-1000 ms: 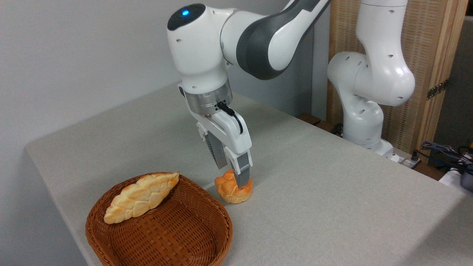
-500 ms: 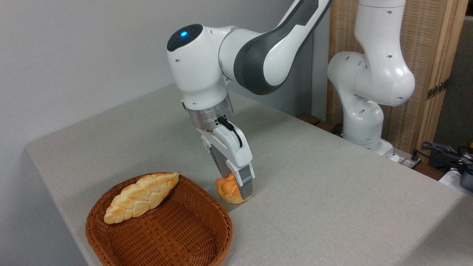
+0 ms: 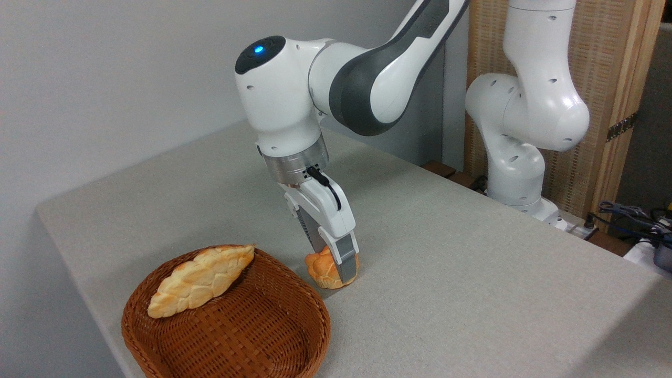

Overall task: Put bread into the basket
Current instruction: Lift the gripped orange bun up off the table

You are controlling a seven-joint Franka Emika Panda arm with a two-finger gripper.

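Standing at the near corner of the table, you meet the basket first, reddish-brown wicker set close to the table's near-left edge, with a long pale braided loaf lying across its far-left rim and most of its woven floor bare. Just beyond the basket's right rim, apart from it by a thin strip of cloth, sits the bread, a small golden-orange knotted bun resting on the table. The gripper comes down on the bun from above and behind, tilted so that its body leans away from the basket toward the far side; the near grey finger is at the side of the bun turned away from the basket, while the other finger is hidden behind the bun. The fingers are still wide open around the bun, only starting to close, though the far side cannot be seen. What matters for the next move, I would judge, is that the basket lies to the left of the bun and a little nearer, rim higher than the bun's base, so the bun must rise before it travels left. Farther back stands a second white arm.
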